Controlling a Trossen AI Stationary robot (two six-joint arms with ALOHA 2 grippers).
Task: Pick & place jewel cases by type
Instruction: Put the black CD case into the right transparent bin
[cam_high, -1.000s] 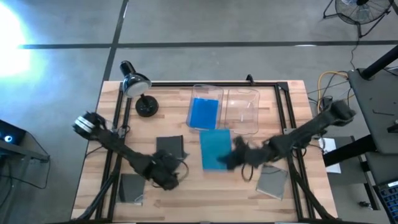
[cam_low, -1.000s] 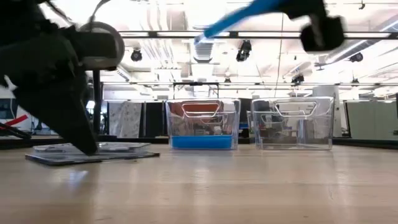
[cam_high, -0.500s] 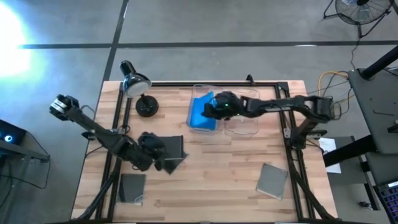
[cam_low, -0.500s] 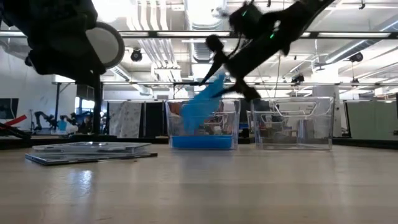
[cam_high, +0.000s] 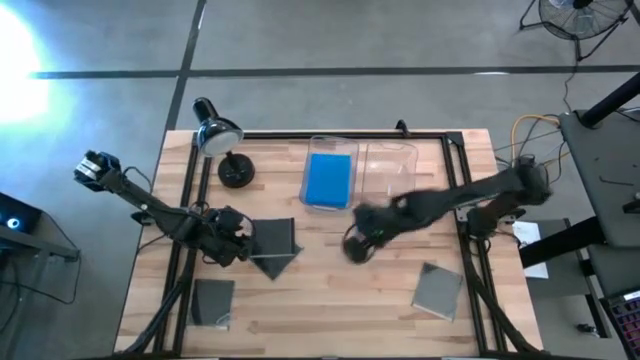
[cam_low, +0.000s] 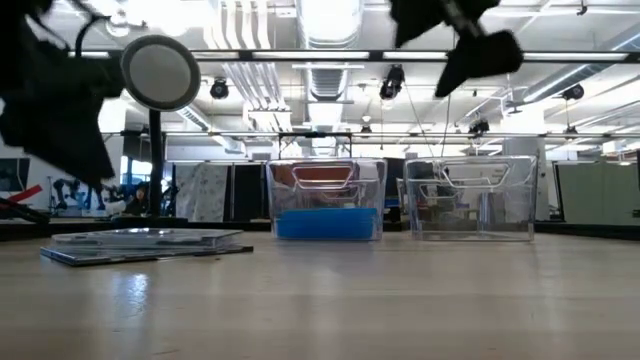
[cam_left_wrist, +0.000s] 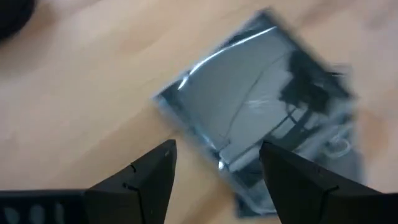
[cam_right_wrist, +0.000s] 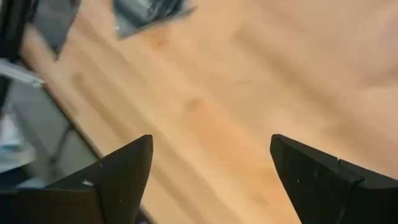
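Blue jewel cases (cam_high: 329, 181) lie flat in the left clear bin (cam_high: 333, 143), also in the low view (cam_low: 328, 222). Two dark grey cases (cam_high: 275, 240) lie stacked askew on the table left of centre (cam_left_wrist: 261, 118). Single grey cases lie near the front right (cam_high: 438, 290) and front left (cam_high: 212, 300). My left gripper (cam_high: 238, 240) hovers open just left of the stack (cam_left_wrist: 217, 171), touching nothing. My right gripper (cam_high: 357, 243) is open over bare wood at mid-table (cam_right_wrist: 211, 168), holding nothing.
A second clear bin (cam_high: 388, 175) stands right of the blue one. A black desk lamp (cam_high: 222, 140) stands at the far left on a round base (cam_high: 236, 172). Bare wood lies between the bins and the front edge.
My right gripper carried a blue case from mid-table to the left bin, opened and let it go. The case now lies flat in the bin. The gripper has swung back toward the near edge over mid-table. My left gripper rose off the grey stack and drew back left.
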